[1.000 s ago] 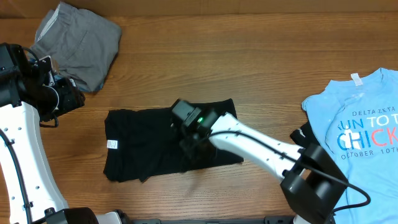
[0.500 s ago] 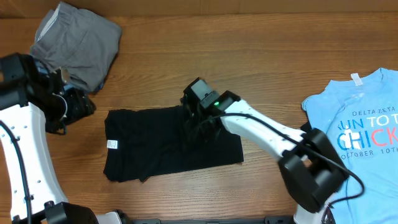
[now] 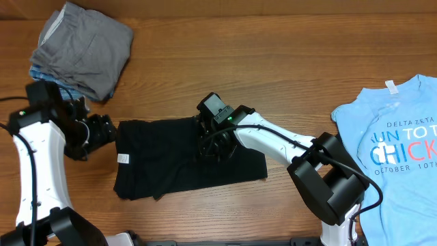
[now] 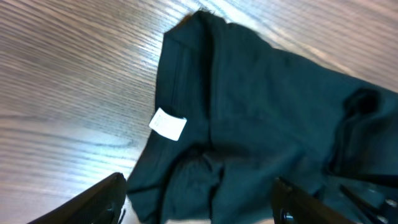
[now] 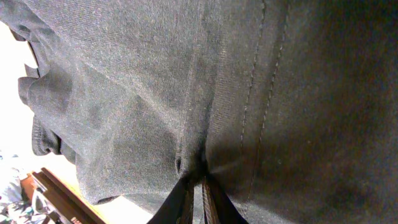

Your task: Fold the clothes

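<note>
Pinching the black shirt [image 3: 171,160] mid-cloth with the right gripper [image 5: 198,185], holding the left gripper [image 3: 108,130] wide beside its unreadable white label [image 3: 123,158], well apart from the "DELTA ZETA" tee [image 3: 396,137].

Matt black knit T-shirt [image 3: 171,160], smooth grained wooden table [image 3: 287,61]

The left fingers [image 4: 102,200] are spread wide, while the right fingers [image 5: 176,208] are pinched tightly together.

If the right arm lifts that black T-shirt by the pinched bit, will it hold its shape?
Probably not: the black cotton T-shirt puckers into creases at the right pincer, so it should droop and unfold. Its rumpled edges suggest pushing would bunch it, not slide it.
</note>
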Controlling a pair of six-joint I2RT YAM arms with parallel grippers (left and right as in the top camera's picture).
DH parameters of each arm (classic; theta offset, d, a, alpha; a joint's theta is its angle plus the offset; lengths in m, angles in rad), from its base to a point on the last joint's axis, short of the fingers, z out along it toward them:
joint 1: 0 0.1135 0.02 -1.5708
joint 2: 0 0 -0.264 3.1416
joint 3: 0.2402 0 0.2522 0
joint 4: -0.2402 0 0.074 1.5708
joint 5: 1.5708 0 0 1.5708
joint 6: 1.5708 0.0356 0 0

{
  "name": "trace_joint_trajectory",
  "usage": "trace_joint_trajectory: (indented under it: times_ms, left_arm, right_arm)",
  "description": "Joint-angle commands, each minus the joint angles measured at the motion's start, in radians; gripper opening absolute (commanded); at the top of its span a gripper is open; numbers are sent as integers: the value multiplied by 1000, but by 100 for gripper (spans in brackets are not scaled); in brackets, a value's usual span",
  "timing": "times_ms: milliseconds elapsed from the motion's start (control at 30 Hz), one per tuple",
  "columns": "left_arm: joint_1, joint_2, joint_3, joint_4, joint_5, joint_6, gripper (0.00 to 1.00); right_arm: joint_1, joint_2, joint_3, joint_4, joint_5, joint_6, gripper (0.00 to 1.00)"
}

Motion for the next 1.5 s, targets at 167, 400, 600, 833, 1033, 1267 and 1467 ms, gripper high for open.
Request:
trace_joint_trajectory:
  times_ms: [167, 400, 600, 833, 1033, 1267, 1467]
  left_arm:
    - [-6, 23, -294, 255, 11, 18, 78]
    - [-6, 144, -340, 352, 105, 123, 82]
    - [-6, 319, -340, 422, 230, 220, 80]
    - [-6, 401, -341, 410, 255, 252, 65]
    - [-6, 400, -341, 341, 172, 201, 57]
    - [-4, 398, -341, 334, -42, 42, 57]
    - [-3, 398, -340, 315, -19, 68, 57]
  right_arm:
    - [-5, -5, 3, 5, -9, 13, 10]
    - [-6, -5, 3, 2, -10, 13, 10]
    - [-6, -5, 3, 1, -9, 12, 10]
    - [-6, -5, 3, 2, -9, 12, 10]
    - [-6, -5, 3, 1, -10, 12, 10]
    - [-6, -5, 3, -3, -10, 12, 10]
    - [-6, -5, 3, -5, -10, 12, 10]
